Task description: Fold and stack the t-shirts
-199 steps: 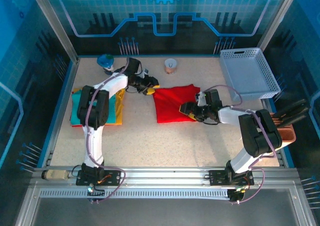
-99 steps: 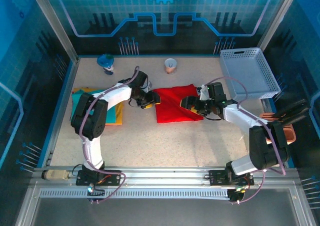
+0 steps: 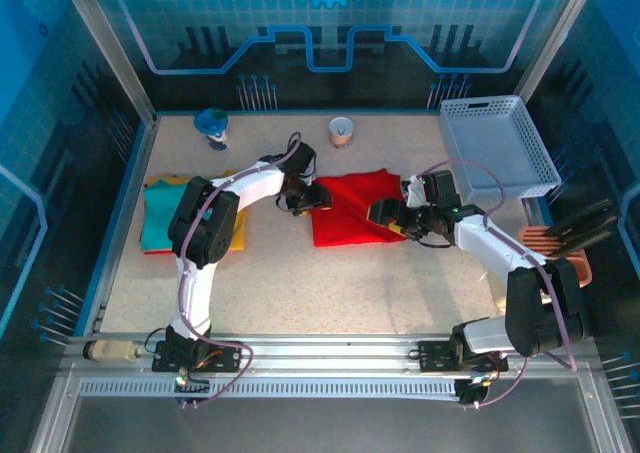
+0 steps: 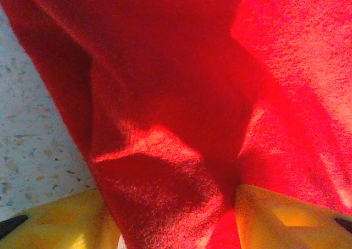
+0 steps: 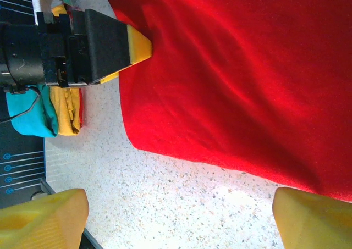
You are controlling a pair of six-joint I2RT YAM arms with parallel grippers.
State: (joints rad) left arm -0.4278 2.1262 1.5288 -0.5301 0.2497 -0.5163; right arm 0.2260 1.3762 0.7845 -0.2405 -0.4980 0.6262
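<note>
The speckled surface (image 3: 330, 293) carries the red t-shirt (image 3: 350, 208) at its middle, spread flat with soft creases. The white lattice basket (image 3: 480, 104) sits at the far right corner, well apart from the shirt. Near the left edge lies a teal t-shirt (image 3: 158, 218) stacked with a yellow-orange one (image 5: 66, 110). The left tool (image 3: 312, 201) is at the red t-shirt's left edge, its fingers (image 4: 286, 219) part open with the edge of the cloth between them. The right tool (image 3: 388, 218) hovers over the shirt's right side, spread wide, gripping nothing. A small cup (image 3: 341, 131) stands near the far edge.
</note>
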